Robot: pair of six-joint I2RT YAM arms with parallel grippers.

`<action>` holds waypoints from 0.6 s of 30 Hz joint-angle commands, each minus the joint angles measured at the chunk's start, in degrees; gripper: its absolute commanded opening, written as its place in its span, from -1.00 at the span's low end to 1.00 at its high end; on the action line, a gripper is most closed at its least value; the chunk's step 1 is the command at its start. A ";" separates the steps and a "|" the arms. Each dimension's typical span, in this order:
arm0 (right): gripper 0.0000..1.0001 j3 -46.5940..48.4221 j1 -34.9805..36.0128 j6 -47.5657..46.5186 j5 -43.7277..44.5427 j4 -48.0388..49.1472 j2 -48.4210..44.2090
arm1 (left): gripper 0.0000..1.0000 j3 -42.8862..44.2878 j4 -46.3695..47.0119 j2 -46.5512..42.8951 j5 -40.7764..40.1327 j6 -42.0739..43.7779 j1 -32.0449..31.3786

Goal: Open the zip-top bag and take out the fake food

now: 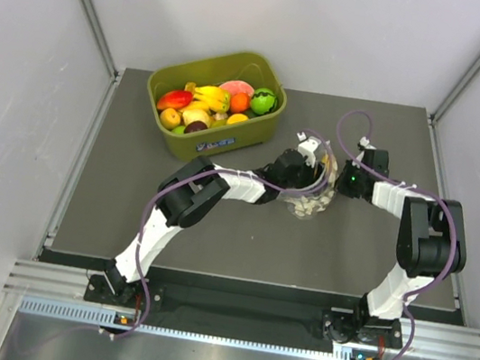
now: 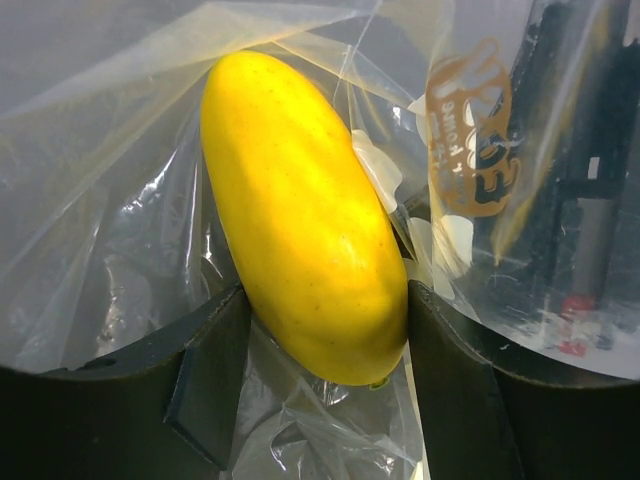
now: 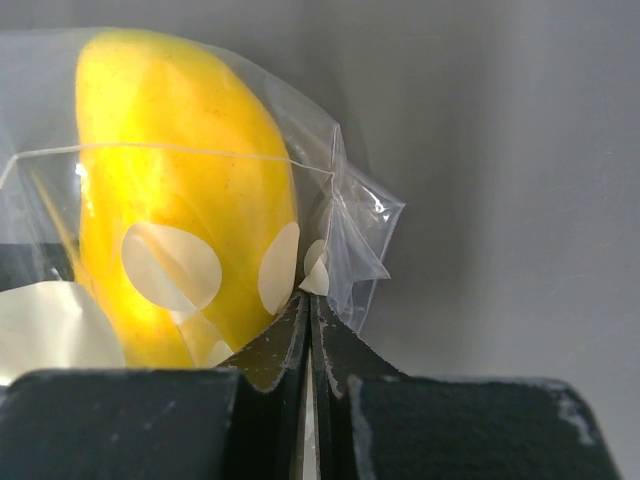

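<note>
bag stands on worktop right of tub; left claw grips the yellow fruit in it, right claw pinches shut on its edge.

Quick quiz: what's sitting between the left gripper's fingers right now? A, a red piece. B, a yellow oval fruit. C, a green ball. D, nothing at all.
B: the left wrist view shows a yellow oval fruit gripped by the left gripper, one finger on each side, inside the zip-top bag.
</note>
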 commanded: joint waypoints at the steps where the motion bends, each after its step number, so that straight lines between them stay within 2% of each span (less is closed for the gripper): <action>1: -1.00 -1.03 0.48 -0.70 -0.29 -1.84 -0.84 | -0.76 -1.84 -3.37 -2.48 0.09 2.07 -0.09; 5: -1.00 -1.47 -0.14 -0.70 0.95 -2.02 -1.98 | -1.00 -7.30 -2.67 -7.58 -0.09 1.37 0.70; 10: -1.00 -2.35 -1.19 -0.70 1.83 -2.28 -3.39 | -1.00 -12.49 -2.14 -13.11 2.54 0.76 1.58; 18: -1.00 -3.14 -2.42 -0.70 2.62 -2.28 -4.62 | -1.00 -14.69 -6.71 -16.90 9.83 1.63 1.58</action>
